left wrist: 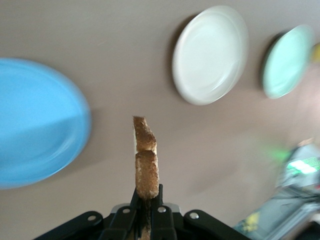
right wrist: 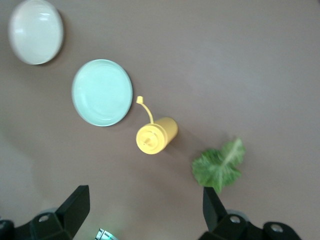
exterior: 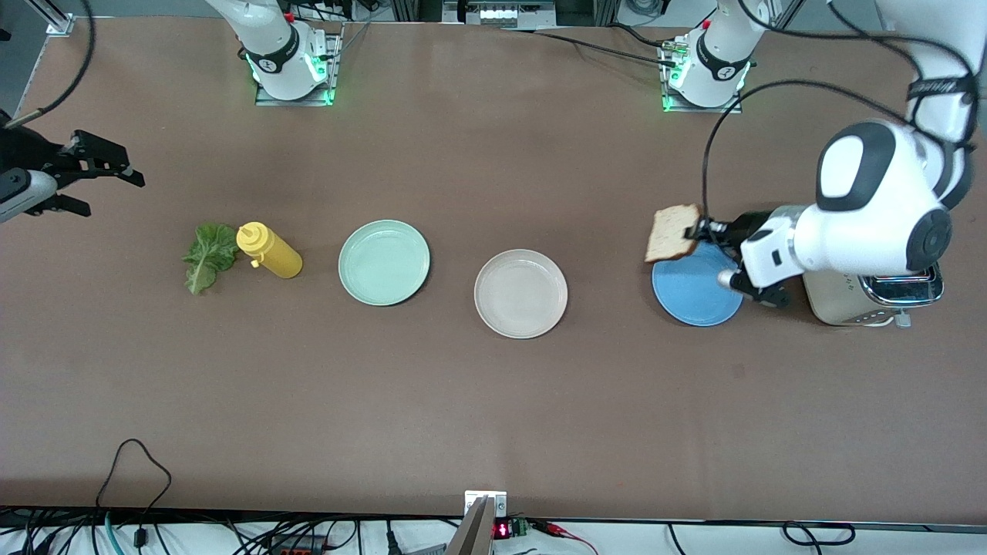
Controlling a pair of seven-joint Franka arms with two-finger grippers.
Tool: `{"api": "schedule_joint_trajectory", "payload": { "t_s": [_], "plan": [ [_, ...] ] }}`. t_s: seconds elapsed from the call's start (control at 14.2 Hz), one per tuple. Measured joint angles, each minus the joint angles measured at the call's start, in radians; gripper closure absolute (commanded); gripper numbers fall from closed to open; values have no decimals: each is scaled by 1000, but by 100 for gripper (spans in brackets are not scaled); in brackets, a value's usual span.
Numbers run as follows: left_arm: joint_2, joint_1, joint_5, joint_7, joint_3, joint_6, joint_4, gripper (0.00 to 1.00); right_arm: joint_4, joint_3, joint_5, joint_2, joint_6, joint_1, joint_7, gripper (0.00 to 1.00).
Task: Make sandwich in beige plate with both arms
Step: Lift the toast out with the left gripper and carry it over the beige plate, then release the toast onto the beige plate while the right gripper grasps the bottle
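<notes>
A light brown toast slice [exterior: 673, 233] with darker crust is in my left gripper; a crinkly green lettuce leaf [exterior: 207, 255], a yellow squeeze bottle [exterior: 269, 250], and mint-green [exterior: 383, 262], pale beige [exterior: 520, 293] and blue [exterior: 695, 297] plates lie on a dull brown bench [exterior: 493, 401].

My white left arm hides part of the cream-and-chrome toaster [exterior: 840, 304] and the round blue plate's [exterior: 690, 297] rim.

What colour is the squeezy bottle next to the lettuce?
Yellow. The squeezy bottle shows best in the right wrist view, beside the green lettuce leaf.
</notes>
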Motion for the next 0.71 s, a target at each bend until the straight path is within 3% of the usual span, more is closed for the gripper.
{"api": "schedule_joint_trajectory", "payload": {
  "t_s": [0.35, 0.71],
  "plan": [
    [127, -84, -408, 125, -10, 216, 3, 100, -136, -6, 272, 40, 11, -182, -494, 0],
    [297, -123, -629, 433, -9, 315, 3, 99, -283, -7, 501, 89, 18, -279, -938, 0]
  ]
}}
